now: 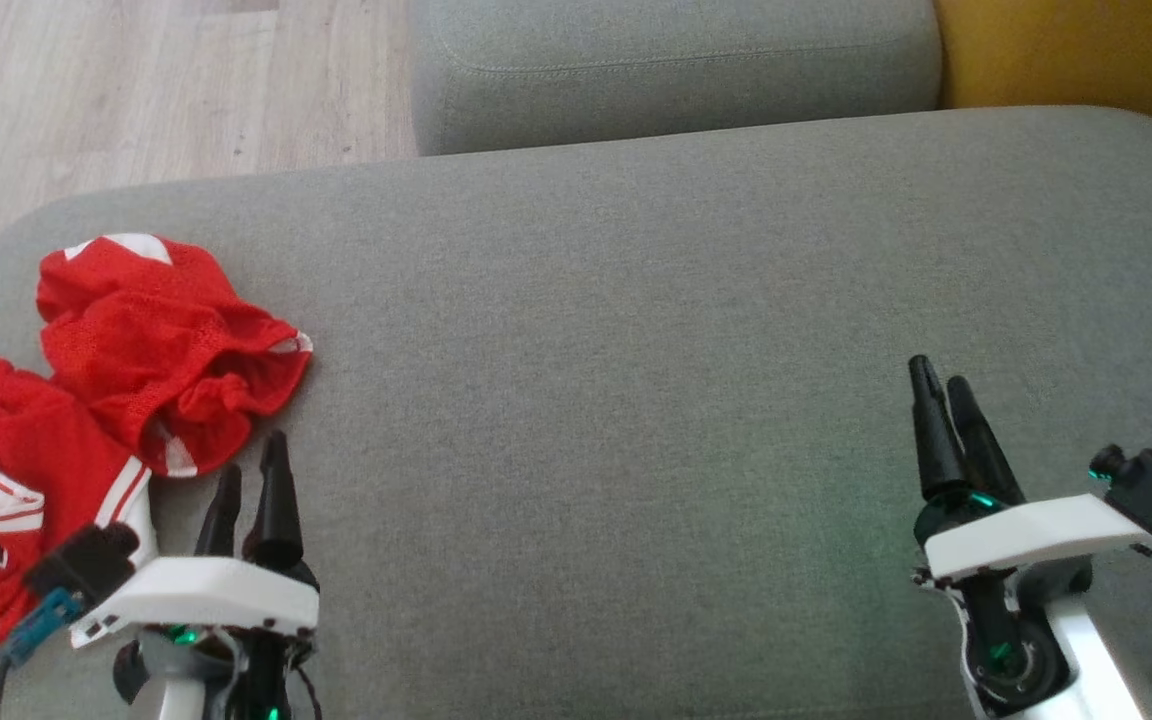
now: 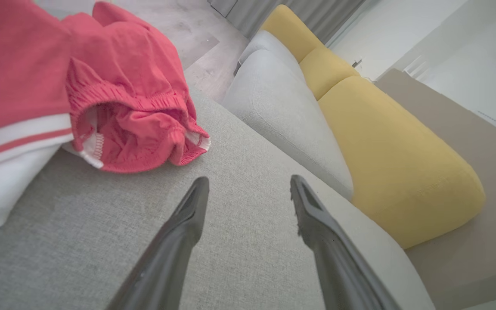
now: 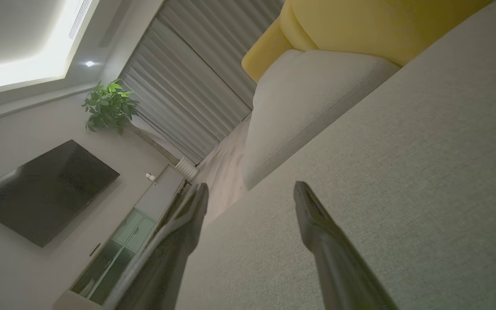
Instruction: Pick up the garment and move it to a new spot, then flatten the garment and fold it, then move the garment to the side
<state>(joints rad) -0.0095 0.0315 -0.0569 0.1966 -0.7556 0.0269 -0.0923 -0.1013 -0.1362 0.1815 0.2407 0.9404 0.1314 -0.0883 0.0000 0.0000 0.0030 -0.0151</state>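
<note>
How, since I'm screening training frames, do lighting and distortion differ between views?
Head view: even, soft light, green glow on the grey fabric sofa cushion by the right gripper. Left wrist view: wide-angle bending, crumpled red mesh garment washed towards pink. Right wrist view: dim, with glare from the ceiling light panel.

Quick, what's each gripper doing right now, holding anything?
Left gripper: open, empty, near the red garment.
Right gripper: open, empty, over the grey cushion.
</note>
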